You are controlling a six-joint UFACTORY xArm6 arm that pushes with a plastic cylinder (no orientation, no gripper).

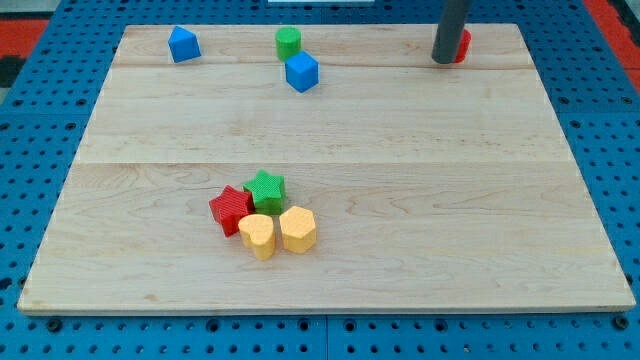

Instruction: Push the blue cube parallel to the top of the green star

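The blue cube (301,72) sits near the view's top, just below and right of a green cylinder (288,42). The green star (265,188) sits lower, in the middle-left of the board, in a cluster with a red star (231,209) and two yellow blocks (257,236) (297,229). My tip (444,60) is at the view's top right, far right of the blue cube, right next to a red block (461,45) that the rod partly hides.
A blue triangular block (183,45) sits at the top left. The wooden board (500,200) lies on a blue pegboard surface (40,160); its edges run close to the top blocks.
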